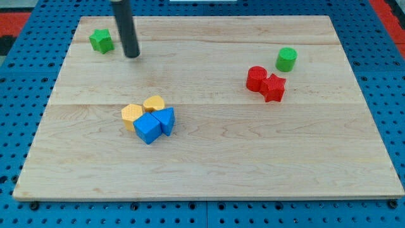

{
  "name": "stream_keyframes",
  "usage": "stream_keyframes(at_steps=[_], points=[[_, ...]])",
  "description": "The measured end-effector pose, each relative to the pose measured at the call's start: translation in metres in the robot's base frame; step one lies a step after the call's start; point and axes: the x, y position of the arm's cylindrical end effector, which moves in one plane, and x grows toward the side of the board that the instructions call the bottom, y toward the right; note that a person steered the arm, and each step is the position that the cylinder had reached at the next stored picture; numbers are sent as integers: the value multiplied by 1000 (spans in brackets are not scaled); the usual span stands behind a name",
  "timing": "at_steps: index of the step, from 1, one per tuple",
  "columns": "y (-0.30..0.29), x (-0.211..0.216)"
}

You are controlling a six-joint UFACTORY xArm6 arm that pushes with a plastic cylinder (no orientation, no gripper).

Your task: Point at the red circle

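Observation:
The red circle (256, 78) lies on the wooden board (209, 158) at the view's right, touching a red star (274, 87) on its lower right. My tip (131, 56) is far off at the view's upper left, just right of a green star (100, 40). The rod comes down from the view's top edge.
A green cylinder (286, 59) stands above and right of the red pair. At centre left, two yellow blocks (132, 114) (154, 103) touch a blue cube (149, 128) and a blue triangular block (166, 118). A blue pegboard (19, 95) surrounds the board.

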Motion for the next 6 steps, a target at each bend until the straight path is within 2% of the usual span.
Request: stream_keyframes(at_steps=[1,2,3,6], points=[[-57,2],[-63,-20],[-51,-19],[133,-7]])
